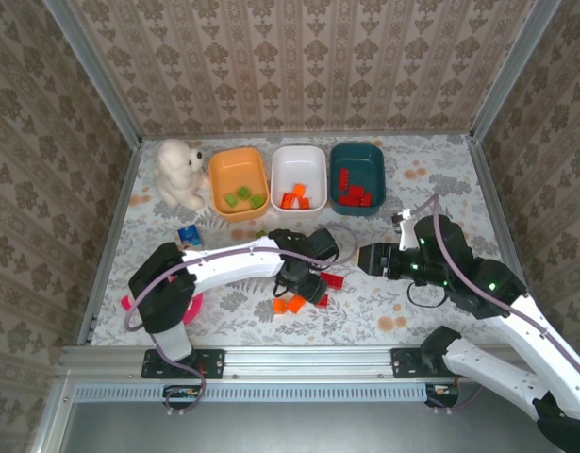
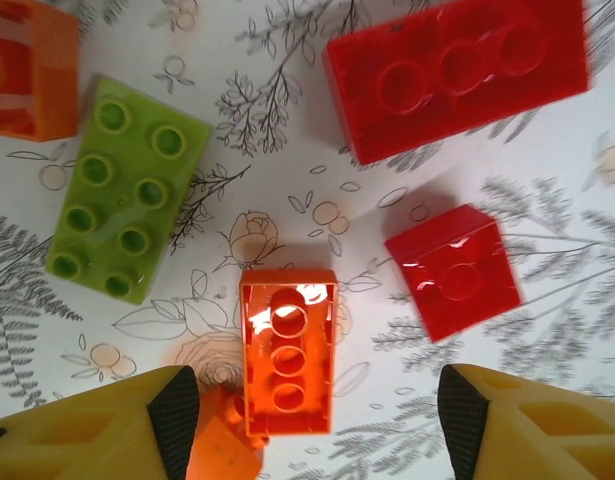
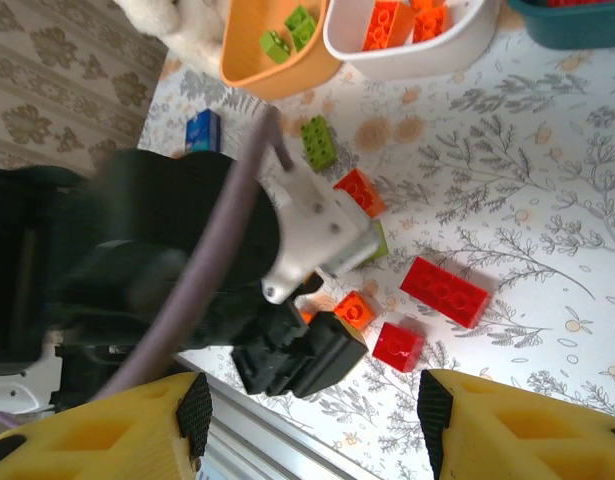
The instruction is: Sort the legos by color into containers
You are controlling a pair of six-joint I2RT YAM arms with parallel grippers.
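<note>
Floral desk (image 2: 287, 150): orange lego (image 2: 289, 350) sits untouched inside the spread, empty left claw (image 2: 317, 440), long axis crossing its closing line.

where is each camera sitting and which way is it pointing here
Top external: above and behind the bases, looking down at the orange bin, white bin and teal bin; left arm and right arm show.
Left wrist: on the left arm, facing straight down at an orange brick between its open yellow jaws.
Right wrist: on the right arm, looking across the table at the left arm's wrist; its open yellow jaws below.
Shared: both wrist views catch the long red brick and small red brick.
</note>
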